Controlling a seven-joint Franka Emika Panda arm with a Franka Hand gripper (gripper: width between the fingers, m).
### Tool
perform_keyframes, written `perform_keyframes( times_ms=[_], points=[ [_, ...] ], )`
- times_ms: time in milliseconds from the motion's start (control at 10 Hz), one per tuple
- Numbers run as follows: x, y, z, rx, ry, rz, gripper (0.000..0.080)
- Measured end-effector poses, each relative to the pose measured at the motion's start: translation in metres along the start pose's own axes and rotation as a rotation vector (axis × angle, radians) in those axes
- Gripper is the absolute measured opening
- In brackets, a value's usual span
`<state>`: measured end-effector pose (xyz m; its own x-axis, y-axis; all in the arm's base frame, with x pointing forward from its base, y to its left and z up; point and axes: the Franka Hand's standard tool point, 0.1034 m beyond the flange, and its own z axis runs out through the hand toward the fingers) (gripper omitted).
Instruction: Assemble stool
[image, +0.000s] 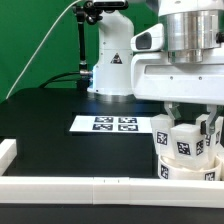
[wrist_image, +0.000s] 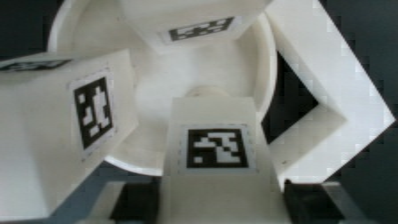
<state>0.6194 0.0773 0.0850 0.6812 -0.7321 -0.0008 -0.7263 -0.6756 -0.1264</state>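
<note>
Judging by the exterior view, assembly is well under way: the seat (image: 190, 172) lies at the exterior view's right, just behind the white rail (image: 90, 187) along the table's near edge, and tagged legs (image: 184, 140) are seen standing up from it. At least two, perhaps three, legs can be made out there, but whether each is fully seated cannot be told. Any remaining leg, and the turning over of the stool, would be left to do.

The arm is held directly above the seat, wrist pointing straight down, with the gripper (image: 190, 122) lowered among the upright legs. In the wrist view a tagged leg (wrist_image: 217, 150) is seen between the dark fingertips (wrist_image: 111, 196), close against both, so it is judged to be grasped, probably while being pressed or twisted into its hole. A second leg (wrist_image: 80, 105) stands just beside it, and the seat's curved rim (wrist_image: 196, 45) is seen beyond.

The marker board (image: 115, 124) lies on the black table (image: 50, 130), apart from the stool.
</note>
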Motion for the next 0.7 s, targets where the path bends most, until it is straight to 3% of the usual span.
perform_keyframes(
  times_ms=[300, 700],
  points=[
    [-0.014, -0.011, 0.002, 0.022, -0.018, 0.388, 0.0335],
    [-0.016, -0.016, 0.004, 0.051, -0.053, 0.788, 0.0335]
  ],
)
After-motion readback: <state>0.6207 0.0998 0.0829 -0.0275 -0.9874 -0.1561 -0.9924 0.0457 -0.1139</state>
